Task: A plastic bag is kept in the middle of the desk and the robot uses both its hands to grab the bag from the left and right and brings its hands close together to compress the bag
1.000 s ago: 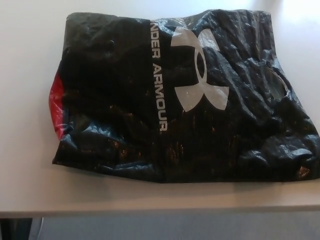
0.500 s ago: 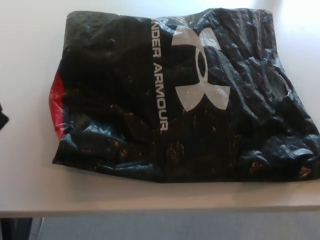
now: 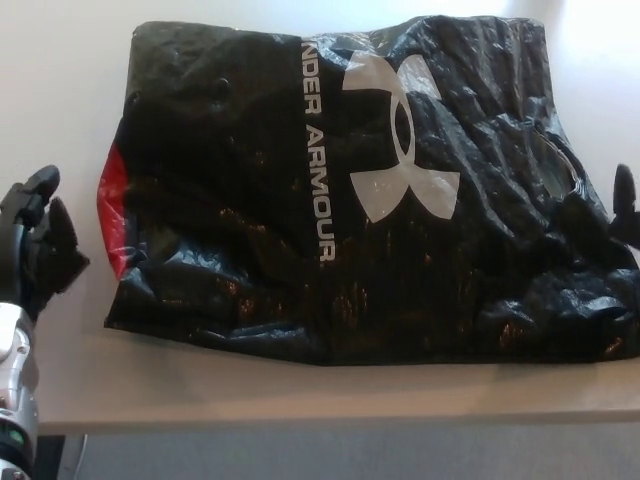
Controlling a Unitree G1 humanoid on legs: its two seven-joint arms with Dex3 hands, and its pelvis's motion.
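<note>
Bag (image 3: 340,190), black crinkled plastic, lay flat mid-worktop (image 3: 60,90), looking light, soft and slippery; its left and right edges seemed the likely places to grip. The left robot hand (image 3: 40,240) was coming down beside it, fingers spread, empty. The right robot hand (image 3: 624,205) barely showed; its state was unclear. The pale worktop looked smooth.

Crinkled glossy black plastic bag (image 3: 300,200) with sheen on its wrinkles, smooth white printed logo and lettering, smooth red plastic patch at its left edge, matt pale smooth worktop (image 3: 60,120), matt black left hand (image 3: 42,240) on a glossy silver forearm
</note>
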